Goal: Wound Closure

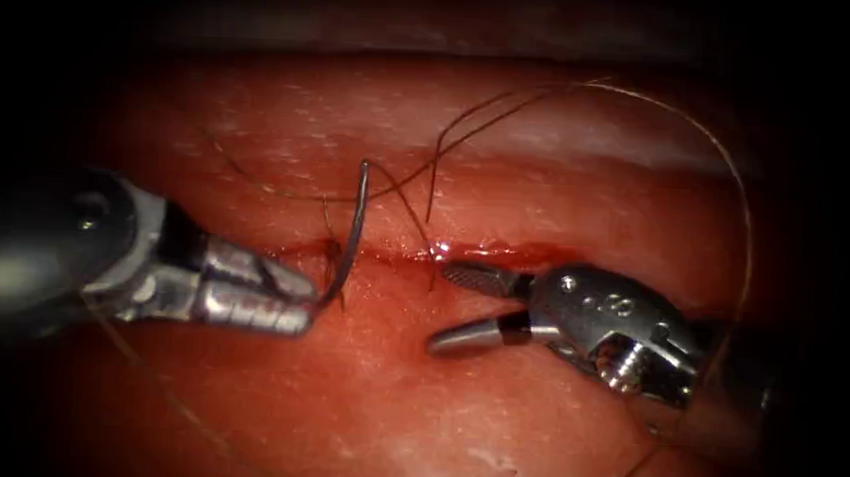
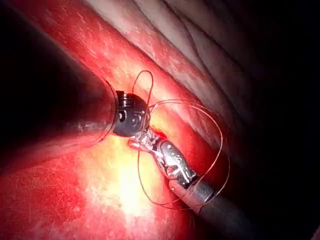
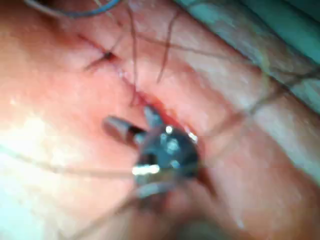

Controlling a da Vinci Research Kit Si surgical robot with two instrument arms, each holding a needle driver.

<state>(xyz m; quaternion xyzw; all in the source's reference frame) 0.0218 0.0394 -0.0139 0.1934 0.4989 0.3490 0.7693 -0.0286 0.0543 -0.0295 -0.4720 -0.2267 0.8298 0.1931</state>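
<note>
Endoscope view, nearest part: pale tissue (image 1: 363, 406) lies in front of the cut, with both tools resting just above it. The left tool (image 1: 295, 305) enters from the left with its jaws clenched on the needle (image 1: 351, 236), gripping it near its lower end. From there the needle rises in a gentle curve, its other end standing free above the surface, beyond the cut (image 1: 396, 252) on its far side; whether the gripped end sits in the tissue cannot be told. The right tool (image 1: 446, 310) lies just right of the needle with its jaws released and spread, holding nothing, the upper jaw touching the edge of the cut where red fluid (image 1: 500, 253) pools. Farther back, thread (image 1: 467, 127) runs from the needle region across the cut in several crossing strands, then sweeps in a wide loop (image 1: 742, 212) round behind the right tool's shaft.

Risks, as judged from this arrangement: the grip so near one end leaves most of the needle unsupported, so it could swivel in the jaws under any load. The spread jaws of the right tool lie close to loose strands and could snag one. The loop draped round the right shaft could catch and drag on the cut edges if that arm shifts.
</note>
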